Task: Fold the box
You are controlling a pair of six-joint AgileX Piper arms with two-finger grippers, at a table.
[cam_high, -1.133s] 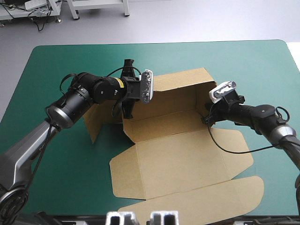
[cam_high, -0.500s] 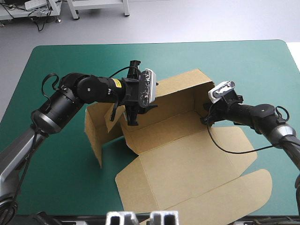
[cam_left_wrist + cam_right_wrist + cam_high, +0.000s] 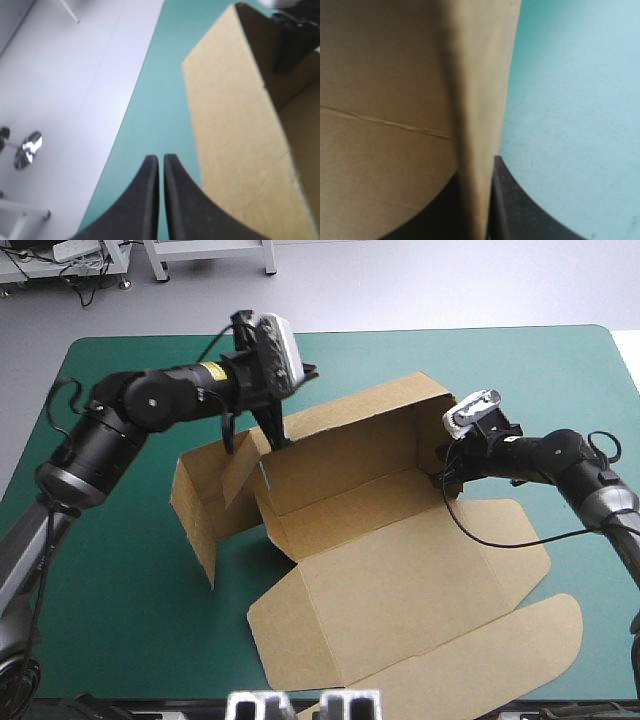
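With the box (image 3: 385, 575) half-raised in the middle of the table (image 3: 110, 590), let your right gripper (image 3: 476, 169), clamped on its right wall (image 3: 438, 445), steady it while the left gripper (image 3: 160, 158), closed and empty, clear of the back wall (image 3: 345, 445), rises quickly.

Left claw (image 3: 159, 158) higher, farther back.

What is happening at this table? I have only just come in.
Two robot arms are folding a brown box on the teal-green table. The box is half formed: its back wall and left-end flaps stand up, while the broad panels toward the near edge lie flat. The right gripper is shut on the box, pinching the wall at its right end. The left gripper is shut and empty at the back wall's left corner. It does not touch the board.
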